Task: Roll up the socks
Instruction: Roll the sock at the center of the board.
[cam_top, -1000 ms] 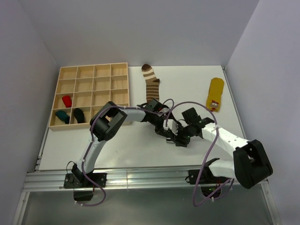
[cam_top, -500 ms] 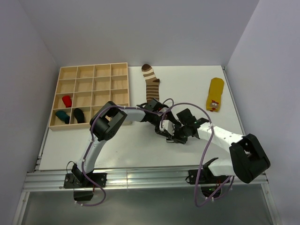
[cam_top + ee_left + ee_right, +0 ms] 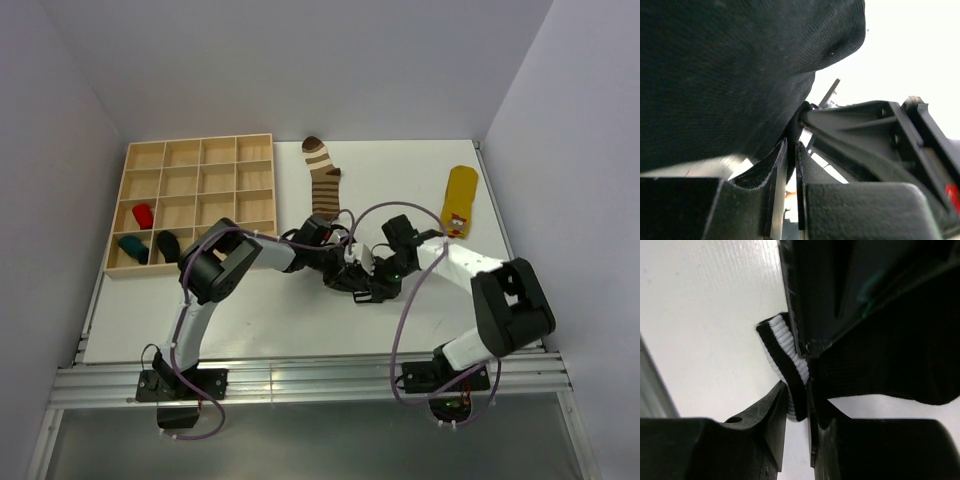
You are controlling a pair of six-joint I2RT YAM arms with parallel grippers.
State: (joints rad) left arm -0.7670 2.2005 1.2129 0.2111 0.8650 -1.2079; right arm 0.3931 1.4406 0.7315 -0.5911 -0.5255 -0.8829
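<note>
A black sock with white cuff stripes (image 3: pixel 357 266) is bunched at mid-table between both grippers. My right gripper (image 3: pixel 797 400) is shut on its striped cuff (image 3: pixel 785 347), and the black body (image 3: pixel 890 365) hangs to the right. My left gripper (image 3: pixel 791 150) keeps its jaws a thin slit apart, with a fold of the same sock (image 3: pixel 740 65) caught at the tips. From above, the left gripper (image 3: pixel 343 272) and right gripper (image 3: pixel 378 282) nearly touch. A brown-and-cream striped sock (image 3: pixel 322 178) lies flat behind them. A yellow sock (image 3: pixel 459 201) lies at the far right.
A wooden grid tray (image 3: pixel 200 150) stands at the back left. It holds a red roll (image 3: pixel 142 215), a teal roll (image 3: pixel 132 248) and a black roll (image 3: pixel 168 245) in its near-left cells. Walls close in on the table's left, back and right.
My right arm has stayed beside the left gripper and its jaws have closed on the striped cuff. The left jaws have eased apart a little.
</note>
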